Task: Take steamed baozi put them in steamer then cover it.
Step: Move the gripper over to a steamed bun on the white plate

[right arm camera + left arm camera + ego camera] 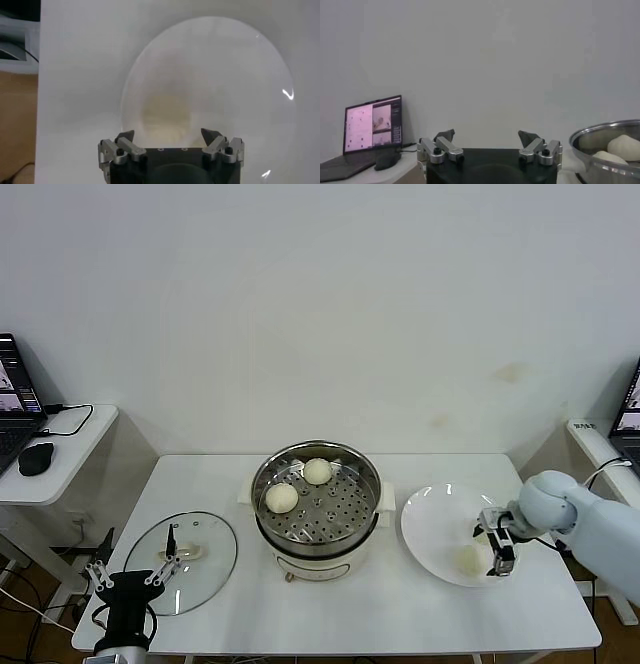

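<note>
Baozi is seen on the plate, directly beneath the right gripper, whose fingers are spread fully apart around empty air, nothing being held or touched. In the right wrist view the bun lies just ahead of the gripper, centred between the two fingertips, on the plate. The right arm is reached in from the table's right side, its wrist bent so that the gripper points down at the plate. Two more baozi are set inside the steamer, well to the left of the right gripper. The left gripper is held at the table's near left corner, its fingers likewise wide apart and empty, pointed forward over the near edge of the cover, which lies flat on the table beside the steamer. In the left wrist view the left gripper faces the wall, with the steamer and its two buns off to one side, and a laptop on a side desk at the other.
</note>
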Controlling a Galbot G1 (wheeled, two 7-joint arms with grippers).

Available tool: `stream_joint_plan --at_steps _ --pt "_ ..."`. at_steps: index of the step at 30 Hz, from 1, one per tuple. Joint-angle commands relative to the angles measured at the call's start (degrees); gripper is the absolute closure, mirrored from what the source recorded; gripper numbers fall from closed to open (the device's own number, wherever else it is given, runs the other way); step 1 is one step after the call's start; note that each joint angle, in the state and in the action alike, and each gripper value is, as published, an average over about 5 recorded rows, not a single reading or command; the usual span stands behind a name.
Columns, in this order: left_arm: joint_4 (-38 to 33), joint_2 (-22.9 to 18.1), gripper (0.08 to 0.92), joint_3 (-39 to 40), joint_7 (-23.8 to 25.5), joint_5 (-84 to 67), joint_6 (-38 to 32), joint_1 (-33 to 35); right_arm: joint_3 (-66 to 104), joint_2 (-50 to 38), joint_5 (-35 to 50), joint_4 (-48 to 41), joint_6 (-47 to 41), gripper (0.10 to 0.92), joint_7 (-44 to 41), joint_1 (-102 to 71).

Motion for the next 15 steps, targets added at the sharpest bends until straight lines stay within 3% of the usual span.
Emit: stream_joint_plan --at_steps 1,6,15 --pt "0.1 -0.03 0.177 -0.01 0.0 0.04 0.0 -0.03 0.99 2.16 -1.38 -2.11 0.29 0.203 0.68 -1.94" --pt "0.14 -0.07 0.177 0.07 0.03 0.04 -0.02 -0.11 1.36 2.81 -1.42 -2.51 0.06 0.217 0.94 -2.57" --pt "0.3 -0.23 0.177 0.25 -0.01 0.11 -0.02 -0.28 1.7 3.7 -1.44 -3.34 -0.14 0.314 1.23 -2.81"
